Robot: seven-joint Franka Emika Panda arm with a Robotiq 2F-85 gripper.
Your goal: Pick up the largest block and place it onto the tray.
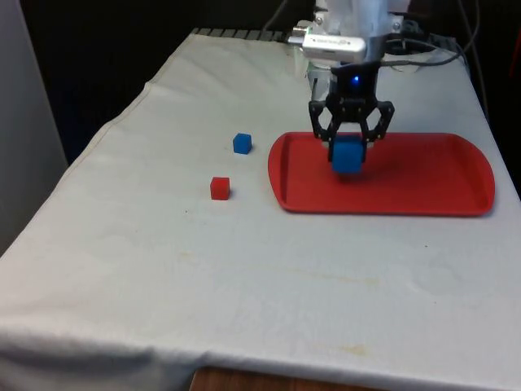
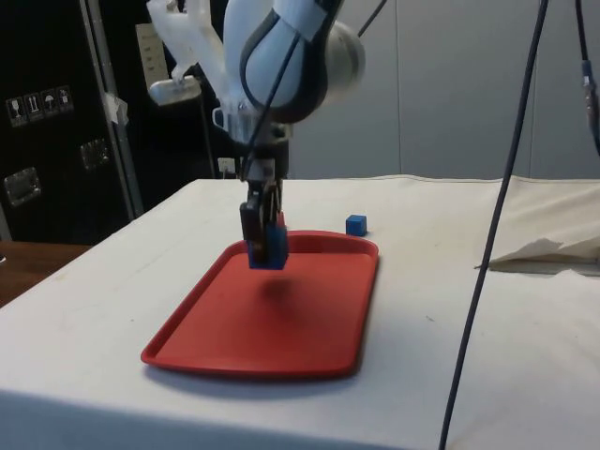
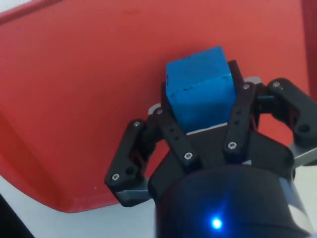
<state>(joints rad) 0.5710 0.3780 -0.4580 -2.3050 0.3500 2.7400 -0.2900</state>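
Observation:
My gripper (image 1: 348, 156) is shut on a large blue block (image 1: 348, 155) and holds it a little above the red tray (image 1: 423, 187), over the part of the tray nearer the front view's left. From the side, the large blue block (image 2: 269, 246) hangs between the fingers of the gripper (image 2: 265, 246) above the red tray (image 2: 281, 323), with its shadow on the tray floor below. In the wrist view the large blue block (image 3: 200, 89) sits clamped in the gripper (image 3: 200, 101) over the red tray (image 3: 74, 99).
A small blue block (image 1: 242, 143) and a small red block (image 1: 220, 188) lie on the white cloth to the front view's left of the tray. The small blue block (image 2: 355, 224) shows beyond the tray in the side view. A cable (image 2: 487, 244) hangs across the side view.

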